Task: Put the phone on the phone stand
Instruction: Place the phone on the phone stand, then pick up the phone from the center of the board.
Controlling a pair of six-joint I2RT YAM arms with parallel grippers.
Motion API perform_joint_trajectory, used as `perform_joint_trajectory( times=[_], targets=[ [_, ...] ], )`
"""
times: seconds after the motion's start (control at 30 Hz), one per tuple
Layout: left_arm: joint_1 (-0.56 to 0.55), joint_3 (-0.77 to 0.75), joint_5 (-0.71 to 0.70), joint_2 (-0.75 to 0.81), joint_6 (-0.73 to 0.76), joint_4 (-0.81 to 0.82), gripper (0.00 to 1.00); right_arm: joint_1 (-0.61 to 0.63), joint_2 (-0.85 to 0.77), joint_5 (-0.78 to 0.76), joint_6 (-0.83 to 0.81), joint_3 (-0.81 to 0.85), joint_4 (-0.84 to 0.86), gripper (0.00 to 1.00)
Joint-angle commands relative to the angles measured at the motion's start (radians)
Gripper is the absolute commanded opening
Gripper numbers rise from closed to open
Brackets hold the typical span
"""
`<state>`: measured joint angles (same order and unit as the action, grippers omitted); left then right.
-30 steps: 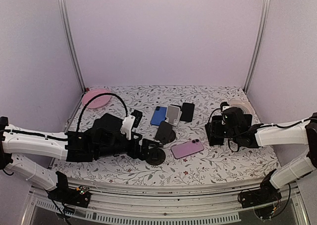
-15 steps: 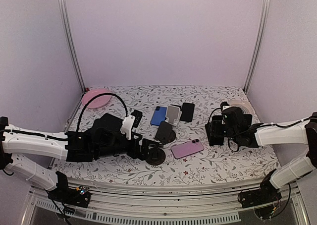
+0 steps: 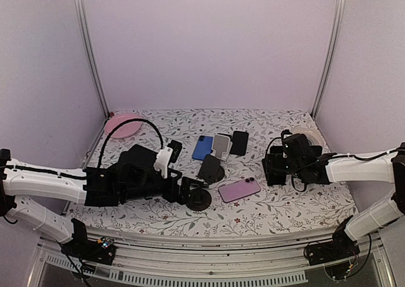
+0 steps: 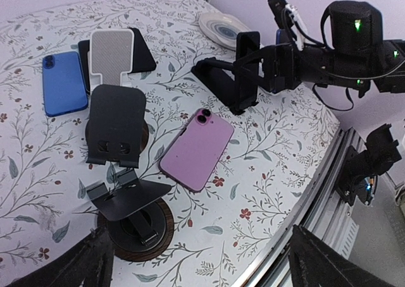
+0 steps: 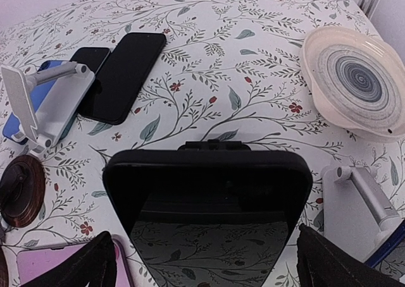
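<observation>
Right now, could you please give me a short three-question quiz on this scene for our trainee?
1. True or false: the purple phone lies flat, camera side up.
2. In the left wrist view, the phone just left of the white stand is: A) red B) blue C) green.
3. Fill in: the spiral-patterned bowl sits on the robot's ___ side.
Key: 1 true; 2 B; 3 right.

No legible text, brand, number or sign in any view. Lilac flat phone, back up: camera lenses only, any logo too faint to tell. Blue flat phone: plain back. Glossy black slab: reflections only.
</observation>
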<state>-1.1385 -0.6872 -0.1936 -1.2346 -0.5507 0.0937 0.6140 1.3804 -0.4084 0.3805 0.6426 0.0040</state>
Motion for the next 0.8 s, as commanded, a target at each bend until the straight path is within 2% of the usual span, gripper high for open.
perform_joint_trajectory(
  times=[0.0, 0.4, 0.77],
  targets=[
    [0.016, 0.005, 0.005, -0.002, 0.002, 0.029, 0.97, -0.005, -0.034, 0.015, 0.008, 0.043, -0.037, 0.99],
    [0.018, -0.046, 0.013, -0.053, 0.048, 0.008, 0.97, -0.005, -0.166, 0.031, 0.012, 0.072, -0.121, 0.99],
    [0.036, -0.26, 0.101, -0.299, 0.209, -0.041, 0.96, -0.004, -0.355, 0.156, 0.069, 0.06, -0.18, 0.99]
  ],
)
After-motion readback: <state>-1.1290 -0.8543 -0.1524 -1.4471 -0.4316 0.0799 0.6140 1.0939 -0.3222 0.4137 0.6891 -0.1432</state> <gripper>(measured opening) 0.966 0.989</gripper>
